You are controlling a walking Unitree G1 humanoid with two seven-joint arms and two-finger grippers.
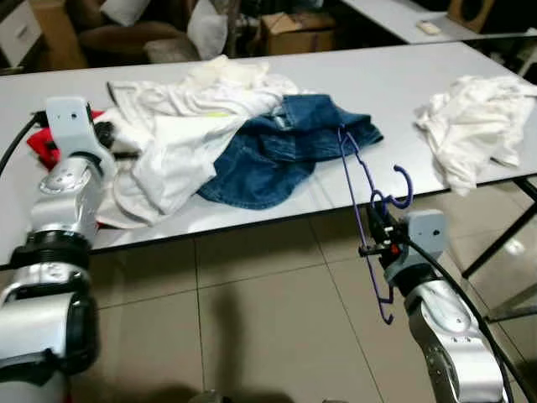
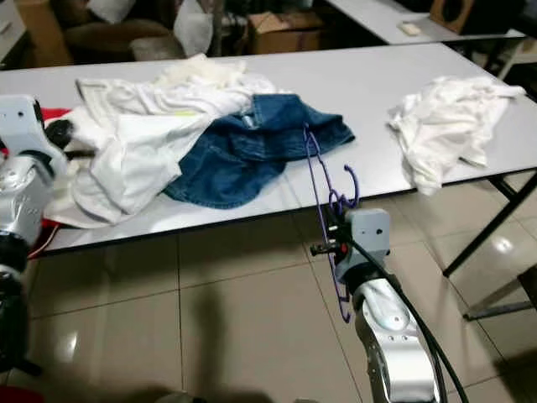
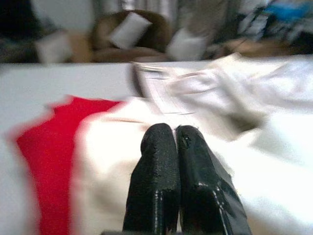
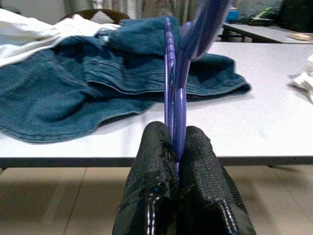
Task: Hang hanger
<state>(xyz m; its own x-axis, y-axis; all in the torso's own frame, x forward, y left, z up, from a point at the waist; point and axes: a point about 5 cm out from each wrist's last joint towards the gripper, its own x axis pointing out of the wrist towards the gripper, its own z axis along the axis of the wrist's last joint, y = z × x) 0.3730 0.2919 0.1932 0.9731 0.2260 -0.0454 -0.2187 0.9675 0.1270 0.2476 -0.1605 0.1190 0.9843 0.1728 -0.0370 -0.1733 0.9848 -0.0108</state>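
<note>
Risk is carried mainly by the thin grip on the hanger (image 1: 367,220). From the left eye view, the purple hanger is seen held upright in front of the desk (image 1: 394,92), near its edge, pinched by the right tool (image 1: 379,243) at about mid-height, with the hook beside the wrist and the top reaching over the jeans (image 1: 277,151). No rail is seen, so a turn or walk is judged to be needed, and the wire could swing or twist in the grasp.

From the right eye view, the hanger's upper end is seen close to the denim; a snag on the cloth is thought possible if the arm is pulled back carelessly.

From the left wrist view, the left tool (image 3: 176,147) is seen clenched on nothing, over a white garment (image 3: 274,161) beside red cloth (image 3: 49,147).

From the right wrist view, the wire is seen clamped between the fingers (image 4: 151,161), so slipping under a jolt is judged likely.
</note>
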